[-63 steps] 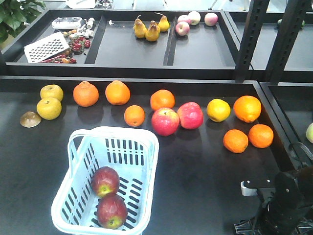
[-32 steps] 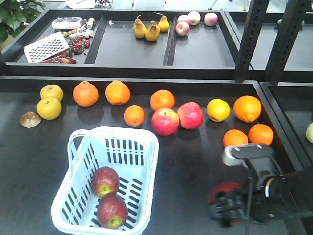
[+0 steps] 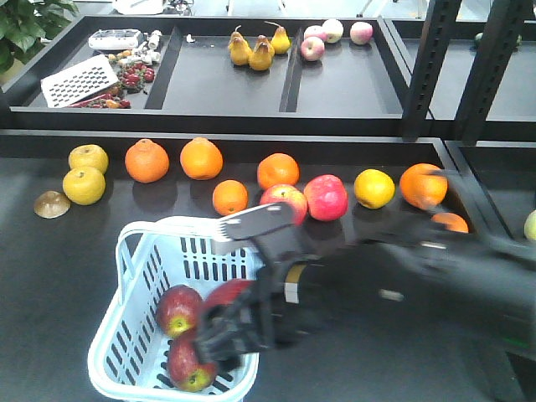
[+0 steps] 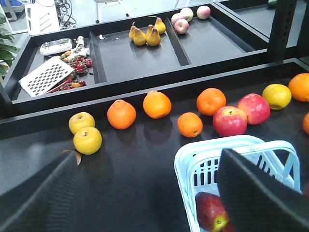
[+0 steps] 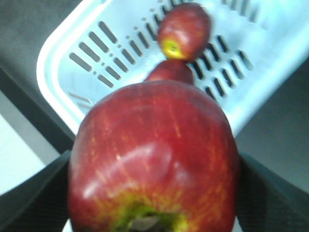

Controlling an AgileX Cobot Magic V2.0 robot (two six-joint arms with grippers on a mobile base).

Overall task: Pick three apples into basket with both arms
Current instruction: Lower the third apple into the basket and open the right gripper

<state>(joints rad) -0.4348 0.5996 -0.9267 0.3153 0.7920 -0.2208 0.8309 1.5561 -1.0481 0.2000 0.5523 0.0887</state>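
**While hanging over the basket: a drop that could go astray**

While clamped in the right gripper (image 3: 239, 327), sits just above the basket (image 3: 117, 327) near its right wall: the third apple (image 5: 154, 159), gripped on both sides.

- If let go from too high, could strike the two apples (image 3: 178, 310) lying below and bruise all three.
- If let go too far right, could catch the rim and roll out onto the black table (image 3: 50, 276).
- Could also shove or tip the light basket, given the arm's bulk close against its right side.

Left gripper (image 4: 154, 193): fingers spread wide, gripping nothing, held well back from the basket.

Inside the basket: two dark red apples, touching, at the near end.

In the far tray (image 3: 285, 117): pears (image 3: 255, 48) in the middle compartment, pale apples (image 3: 331, 35) in the right one.
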